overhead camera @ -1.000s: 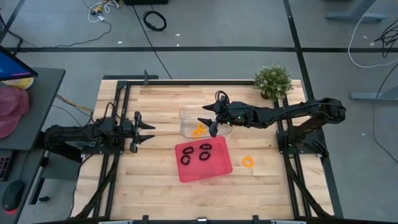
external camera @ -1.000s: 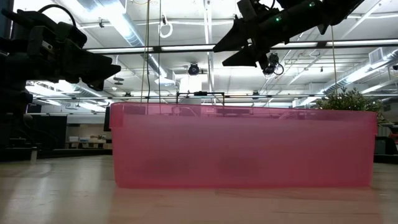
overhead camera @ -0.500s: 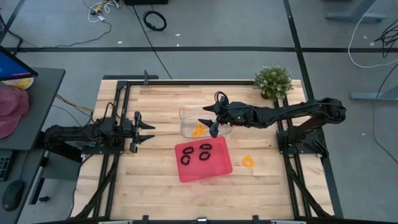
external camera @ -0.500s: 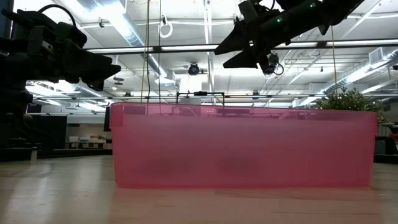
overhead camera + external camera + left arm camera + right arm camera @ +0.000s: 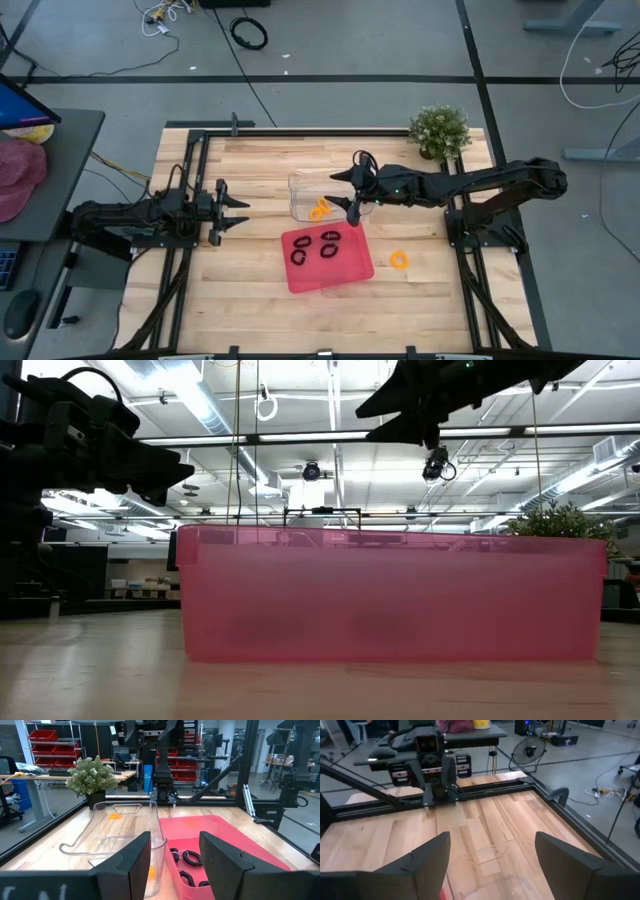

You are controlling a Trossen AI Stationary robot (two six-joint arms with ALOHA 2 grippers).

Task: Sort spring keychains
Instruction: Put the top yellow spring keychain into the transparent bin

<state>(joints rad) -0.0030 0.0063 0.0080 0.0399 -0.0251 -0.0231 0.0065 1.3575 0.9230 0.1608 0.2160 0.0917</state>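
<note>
**Sorting nearly complete: one orange loop left out**

Red tray (image 5: 300,276) holds my black spring keychains (image 5: 329,243). Clear bin (image 5: 297,182) holds orange spring keychains (image 5: 319,209). One orange keychain (image 5: 399,260) lies loose on the table. My right gripper (image 5: 352,191) hovers open, empty; left gripper (image 5: 236,212) waits part-open.

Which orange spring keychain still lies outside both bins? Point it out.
The orange spring keychain lying alone on the bare wood, right of the red bin. The other orange ones sit inside the clear bin.
</note>
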